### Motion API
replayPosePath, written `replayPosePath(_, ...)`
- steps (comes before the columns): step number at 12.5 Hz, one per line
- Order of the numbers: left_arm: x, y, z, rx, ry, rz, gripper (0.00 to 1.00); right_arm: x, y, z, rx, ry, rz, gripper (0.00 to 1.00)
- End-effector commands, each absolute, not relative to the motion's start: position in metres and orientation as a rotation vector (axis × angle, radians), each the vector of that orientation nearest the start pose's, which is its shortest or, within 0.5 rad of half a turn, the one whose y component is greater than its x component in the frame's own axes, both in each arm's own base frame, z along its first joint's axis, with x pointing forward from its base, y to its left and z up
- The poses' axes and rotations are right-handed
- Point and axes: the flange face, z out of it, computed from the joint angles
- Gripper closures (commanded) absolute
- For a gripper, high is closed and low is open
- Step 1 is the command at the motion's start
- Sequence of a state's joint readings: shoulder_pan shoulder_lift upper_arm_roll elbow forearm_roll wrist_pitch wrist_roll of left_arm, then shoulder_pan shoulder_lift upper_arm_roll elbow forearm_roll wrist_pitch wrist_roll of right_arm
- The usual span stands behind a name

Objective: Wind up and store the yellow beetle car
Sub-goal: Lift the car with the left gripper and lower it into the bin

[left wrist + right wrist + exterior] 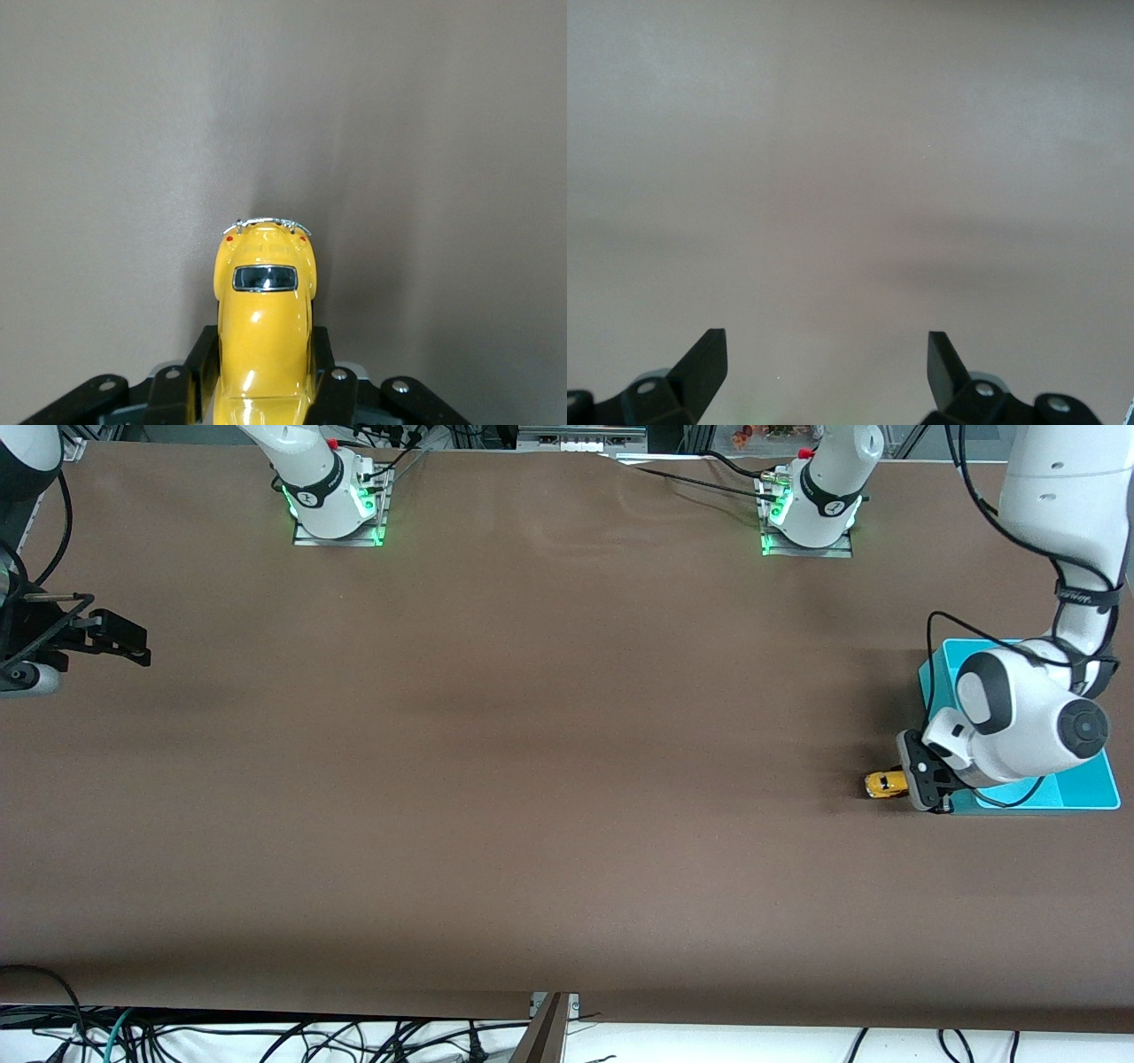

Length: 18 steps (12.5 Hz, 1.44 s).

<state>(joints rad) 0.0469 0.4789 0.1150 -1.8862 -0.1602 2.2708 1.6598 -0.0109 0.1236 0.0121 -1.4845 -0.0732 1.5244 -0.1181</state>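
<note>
Brown table covering (532, 779) across the front view; tiny bright yellow beetle-shaped toy car (886, 784) held above it, just beside the turquoise plastic bin (1085, 793) at the left arm's end, pinched by the left gripper (912, 784). Left wrist view: black fingers (199, 376) pressed against both flanks of the car (264, 328). Right wrist view: right gripper (826, 359) spread wide, waiting over bare table.
</note>
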Motion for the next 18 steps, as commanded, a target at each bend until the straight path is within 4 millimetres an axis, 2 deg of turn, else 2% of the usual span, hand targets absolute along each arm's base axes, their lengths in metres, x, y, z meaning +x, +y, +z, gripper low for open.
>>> replayPosePath(1, 0.607, 0.093, 0.308, -2.571, 2.039, -0.036, 1.0, 0.584, -0.009, 0.593, -3.205, -0.177, 0.135, 0.0)
replayPosePath(4, 0.587, 0.097, 0.362, -2.651, 1.979, -0.019, 1.0, 0.584, -0.009, 0.593, -3.205, -0.177, 0.135, 0.0)
replayPosePath(6, 0.57, 0.119, 0.393, -2.663, 1.91, 0.086, 1.0, 0.584, -0.009, 0.593, -3.205, -0.177, 0.135, 0.0)
replayPosePath(8, 0.558, 0.151, 0.407, -2.617, 1.881, 0.173, 1.0, 0.584, -0.008, 0.593, -3.204, -0.179, 0.134, 0.0)
replayPosePath(10, 0.542, 0.178, 0.41, -2.544, 1.925, 0.234, 1.0, 0.584, -0.009, 0.593, -3.205, -0.177, 0.135, 0.0)
replayPosePath(12, 0.515, 0.2, 0.404, -2.497, 1.937, 0.334, 1.0, 0.584, -0.008, 0.593, -3.204, -0.184, 0.135, 0.0)
replayPosePath(14, 0.504, 0.217, 0.388, -2.482, 1.964, 0.394, 1.0, 0.584, -0.008, 0.593, -3.205, -0.189, 0.135, 0.0)
replayPosePath(16, 0.496, 0.229, 0.359, -2.423, 2.043, 0.368, 1.0, 0.584, -0.008, 0.593, -3.204, -0.184, 0.135, 0.0)
replayPosePath(18, 0.493, 0.238, 0.321, -2.39, 2.076, 0.344, 1.0, 0.584, -0.008, 0.593, -3.204, -0.184, 0.135, 0.0)
